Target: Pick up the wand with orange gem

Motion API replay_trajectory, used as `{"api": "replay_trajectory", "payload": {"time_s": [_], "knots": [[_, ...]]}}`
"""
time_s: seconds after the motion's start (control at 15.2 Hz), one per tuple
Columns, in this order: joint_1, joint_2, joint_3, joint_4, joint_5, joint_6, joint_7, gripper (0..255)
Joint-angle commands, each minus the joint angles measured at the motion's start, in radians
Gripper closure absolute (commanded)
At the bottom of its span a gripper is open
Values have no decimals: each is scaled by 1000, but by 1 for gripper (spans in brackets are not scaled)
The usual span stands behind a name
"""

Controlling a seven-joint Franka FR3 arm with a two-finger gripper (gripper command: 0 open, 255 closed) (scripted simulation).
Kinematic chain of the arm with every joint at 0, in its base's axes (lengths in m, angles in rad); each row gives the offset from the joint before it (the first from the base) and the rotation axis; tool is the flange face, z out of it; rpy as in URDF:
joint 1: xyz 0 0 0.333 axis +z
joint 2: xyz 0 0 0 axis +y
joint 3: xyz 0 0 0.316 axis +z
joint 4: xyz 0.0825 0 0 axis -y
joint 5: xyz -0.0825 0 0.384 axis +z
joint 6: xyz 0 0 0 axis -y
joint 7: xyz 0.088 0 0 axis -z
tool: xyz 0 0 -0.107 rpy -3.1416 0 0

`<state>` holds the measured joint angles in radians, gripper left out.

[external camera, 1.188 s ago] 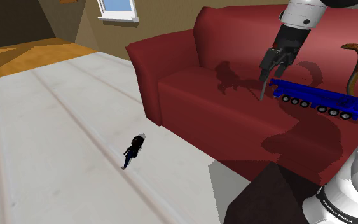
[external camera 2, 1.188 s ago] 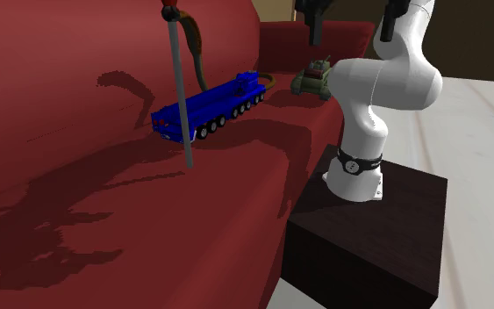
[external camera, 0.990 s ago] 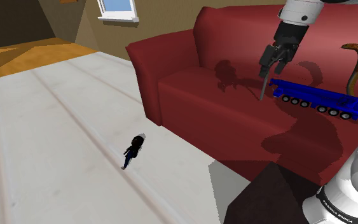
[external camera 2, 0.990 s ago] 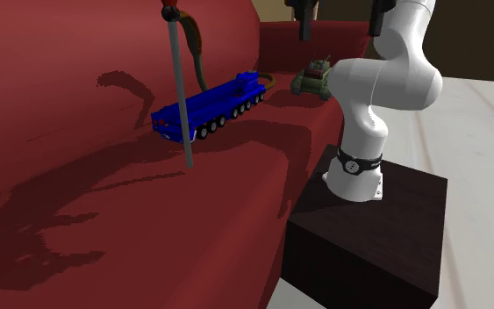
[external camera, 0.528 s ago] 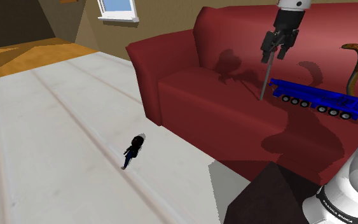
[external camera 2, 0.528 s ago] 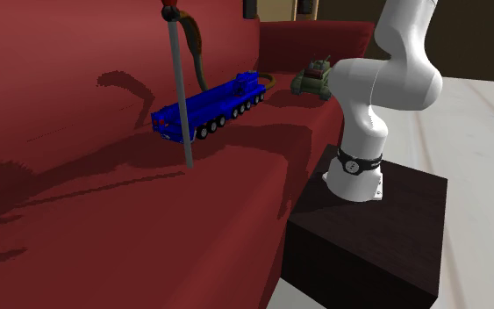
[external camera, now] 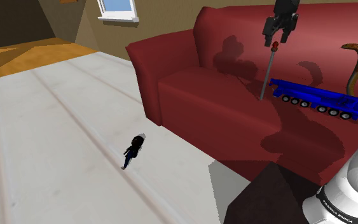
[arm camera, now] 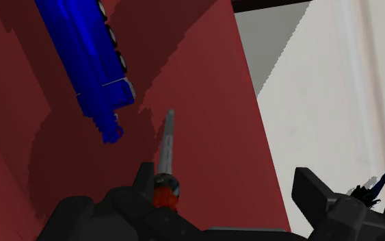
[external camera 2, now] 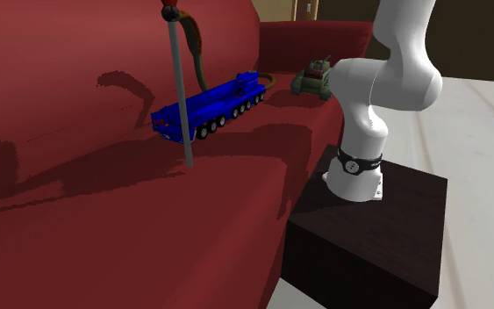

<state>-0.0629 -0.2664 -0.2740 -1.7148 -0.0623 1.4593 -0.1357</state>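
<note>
The wand (external camera: 268, 73) is a thin grey rod with a red-orange gem on top. It stands nearly upright with its lower tip on the red sofa seat, beside the end of a blue toy truck (external camera: 320, 100). My black gripper (external camera: 278, 33) hangs open just above the gem and does not touch it. In the wrist view the wand (arm camera: 166, 140) runs away from the gripper (arm camera: 225, 176), and its gem sits close to one finger (arm camera: 144, 179), unclasped. The second exterior view has the wand (external camera 2: 180, 88) standing in front of the truck (external camera 2: 208, 105).
The red sofa (external camera: 190, 83) carries a brown hooked toy (external camera: 355, 63) behind the truck and a small green tank (external camera 2: 315, 79) near its arm. A small dark figurine (external camera: 134, 149) lies on the pale floor. The dark stand (external camera 2: 368, 237) sits against the sofa's front.
The gripper has come from off to the side of the wand to above its gem. The wand has stayed standing in the same spot.
</note>
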Motion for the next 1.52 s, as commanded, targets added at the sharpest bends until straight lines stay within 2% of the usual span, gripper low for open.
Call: {"api": "replay_trajectory", "payload": {"time_s": [0.0,0.13,0.59,0.73,0.79,1.45], "knots": [[-12,77,-27,104,-4,-41,-33,0],[-25,155,-52,209,0,-80,-65,0],[-24,112,-47,64,-12,23,-51,0],[-24,109,-46,53,-13,31,-51,0],[-25,109,-46,53,-13,31,-51,255],[-24,114,-47,72,-12,17,-52,255]]}}
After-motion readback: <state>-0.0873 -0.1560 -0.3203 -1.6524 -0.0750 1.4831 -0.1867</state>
